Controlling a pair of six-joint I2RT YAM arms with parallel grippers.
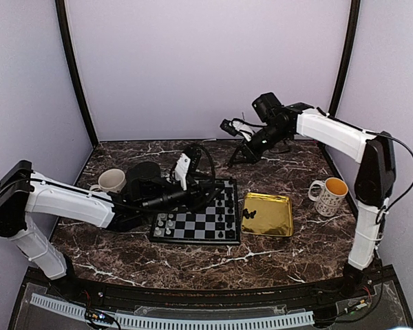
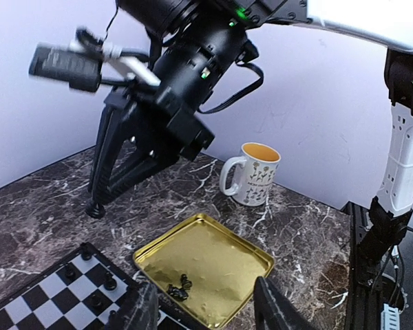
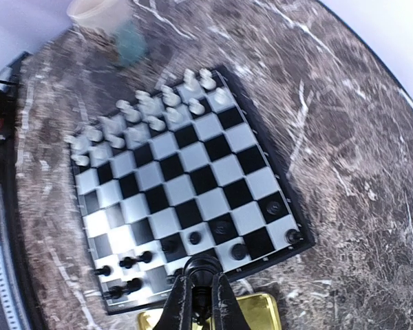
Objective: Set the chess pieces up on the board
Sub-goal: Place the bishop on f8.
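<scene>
left gripper [image 2: 206,294] hangs released, jaws apart with nothing between them, high over the tray-side edge of the small flat black and pale grey chequered chessboard [image 1: 196,225], pointing at the shiny gold rectangular metal tray [image 2: 224,251]. a few tiny black chess pieces [image 2: 179,287] lie tipped in a clump near the tray's board-side edge. more black ones stand on the board's tray-side rows [image 3: 193,238], and tiny pale chess pieces [image 3: 144,110] fill the two rows opposite. right gripper [image 3: 199,278] is clenched, held out over the dark veined marble table [image 1: 193,265] behind the board. step in hand looks like the left arm going for a black piece in the tray. to do it well: keep the jaws wide, come straight down on one piece at the clump's edge, close across its body rather than its tip, and lift clear of the tray rim before swinging back. then set it upright on a bare square without clipping neighbours. risks, as a guess: touching pieces may come up together, and the slick tray may skid. hard to see: the left fingertips are cut off at the bottom of the wrist view, and from above that gripper merges with black cables and hides part of the board. piece types are too small to tell, and the right wrist view is blurred. cannot tell whether the right jaws pinch a piece or whether their tips touch the table.
</scene>
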